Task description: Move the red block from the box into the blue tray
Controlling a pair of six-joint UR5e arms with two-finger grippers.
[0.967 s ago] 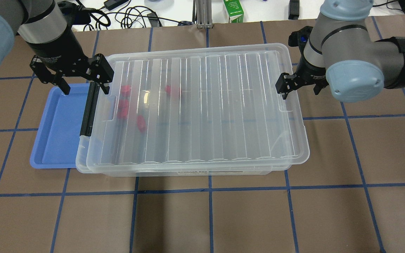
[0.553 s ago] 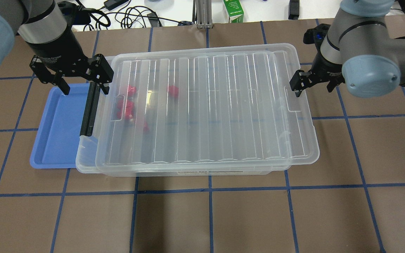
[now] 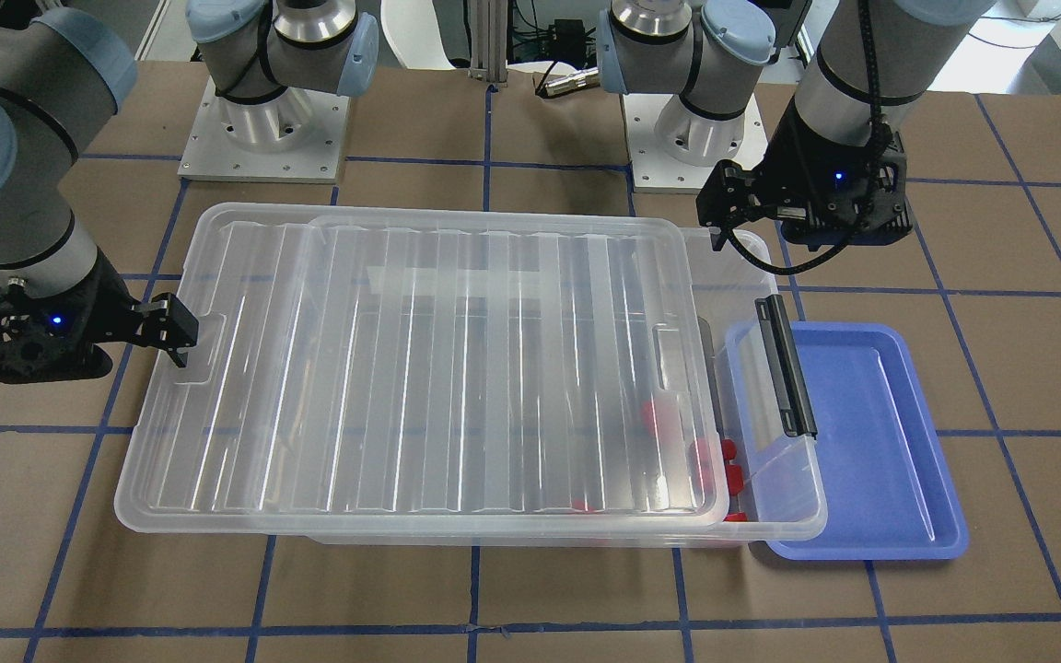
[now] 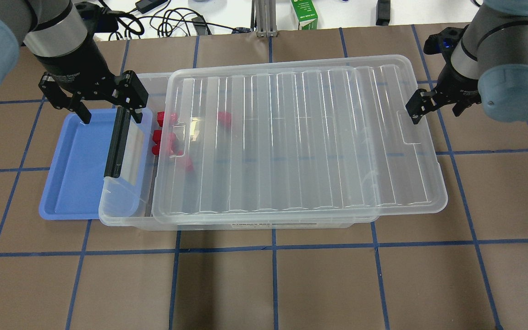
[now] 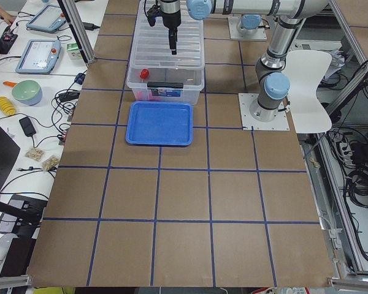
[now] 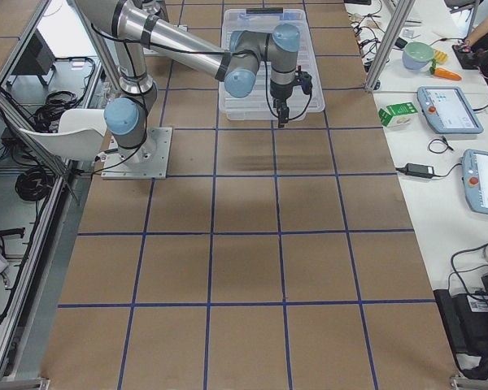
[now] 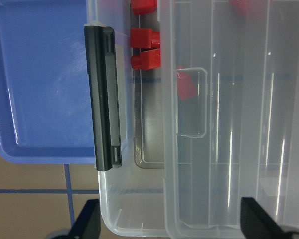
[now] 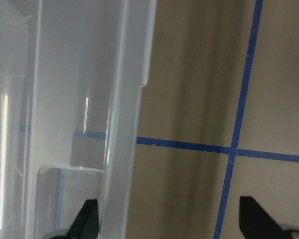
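Note:
The box (image 4: 124, 208) is a clear bin at mid-table, its black latch (image 4: 116, 142) on its left end. Its ribbed lid (image 4: 300, 137) lies shifted right, baring the left end. Several red blocks lie there, some uncovered (image 4: 159, 118), some under the lid (image 4: 224, 118); I cannot tell which is the task's. The blue tray (image 4: 74, 169) lies empty, left of the box. My left gripper (image 4: 110, 117) is open above the latch end (image 7: 172, 226). My right gripper (image 4: 438, 109) is open, its fingers straddling the lid's right rim (image 8: 172, 221).
Brown table with blue tape grid. Cables, a green carton (image 4: 304, 13) and a metal post lie past the far edge. The lid overhangs the box's right end (image 3: 162, 442). The arm bases (image 3: 263, 120) stand on the near side of the box.
The right gripper has moved right and the lid has slid right with it, uncovering the box's left end and some red blocks. The left arm has not moved.

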